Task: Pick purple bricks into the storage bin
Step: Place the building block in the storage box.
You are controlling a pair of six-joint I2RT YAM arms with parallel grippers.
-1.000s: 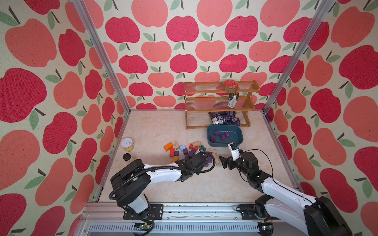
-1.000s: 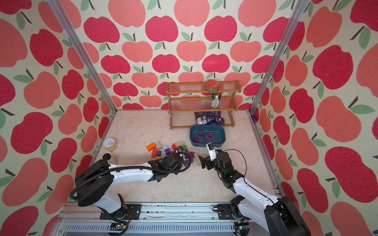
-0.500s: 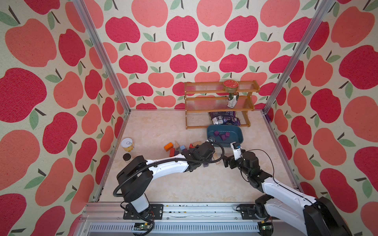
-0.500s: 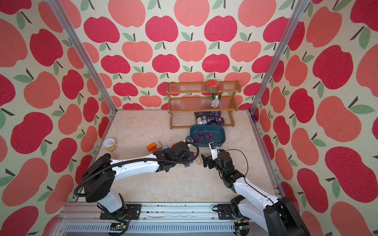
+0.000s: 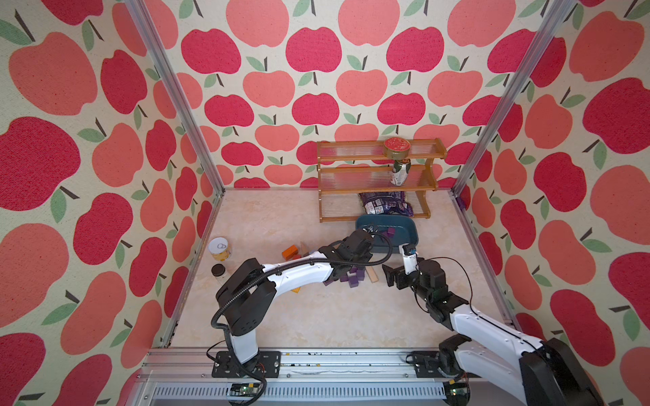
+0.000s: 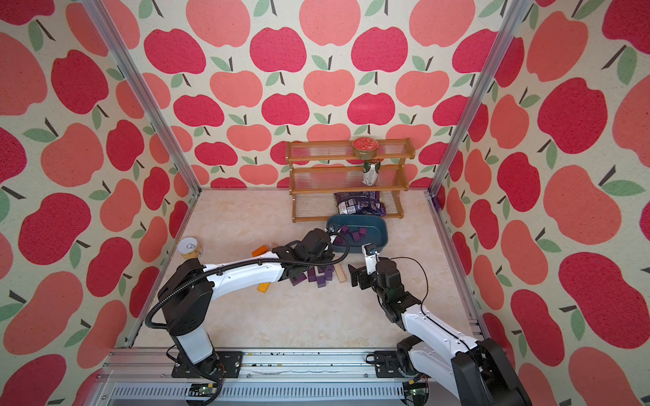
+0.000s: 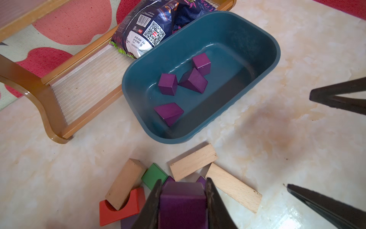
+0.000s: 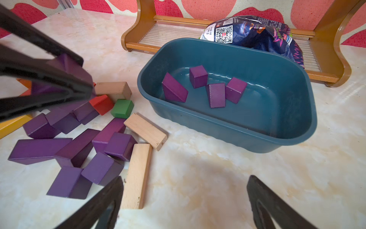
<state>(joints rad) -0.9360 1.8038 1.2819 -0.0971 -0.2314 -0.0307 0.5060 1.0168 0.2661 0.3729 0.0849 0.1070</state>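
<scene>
Left arm [image 5: 299,276] swung from block pile toward storage bin [image 7: 273,59]; left jaws clamped on purple brick [image 7: 182,206], raised just short of bin rim. Right jaws wide apart, empty, beside bin above table [image 8: 217,178]. Four purple bricks [image 8: 215,95] lie inside bin; other purple bricks [image 8: 77,146] loose on table near tan blocks [image 8: 136,174].
</scene>
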